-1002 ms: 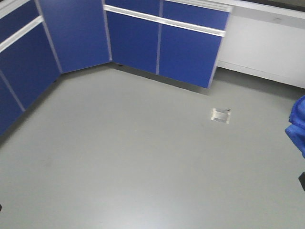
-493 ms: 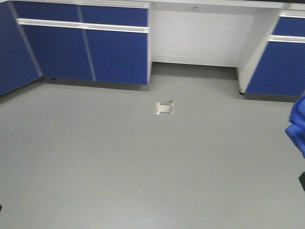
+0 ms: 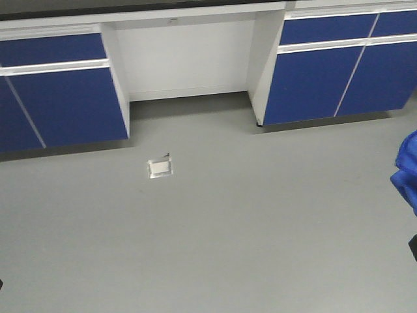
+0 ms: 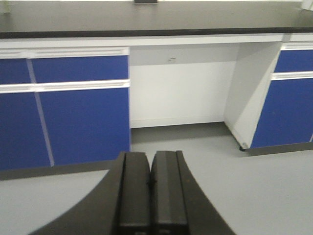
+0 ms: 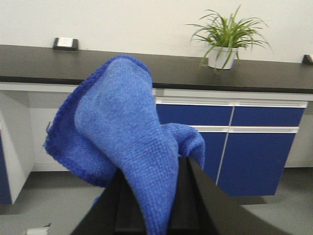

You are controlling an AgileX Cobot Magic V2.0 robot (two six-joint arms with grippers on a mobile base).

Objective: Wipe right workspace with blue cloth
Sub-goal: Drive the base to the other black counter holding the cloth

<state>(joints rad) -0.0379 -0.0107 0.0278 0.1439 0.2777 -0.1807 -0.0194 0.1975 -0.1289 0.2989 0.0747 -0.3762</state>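
Observation:
The blue cloth [image 5: 122, 132] hangs bunched between the black fingers of my right gripper [image 5: 157, 196], which is shut on it; it fills the middle of the right wrist view. A blue edge of the cloth [image 3: 407, 171] shows at the far right of the front view. My left gripper [image 4: 150, 169] is shut and empty, its two black fingers pressed together, pointing at the cabinets. A black worktop [image 5: 254, 73] runs across the back of the right wrist view.
Blue cabinets [image 3: 62, 98] stand left and right [image 3: 332, 72] of a white knee recess [image 3: 186, 59]. A small metal floor plate [image 3: 159, 167] lies on the grey floor. A potted plant [image 5: 224, 41] and a small box [image 5: 65, 44] sit on the worktop.
The view has swung to the right: the cabinets and the floor plate have slid leftward across the front view. The cloth edge stays at the right border.

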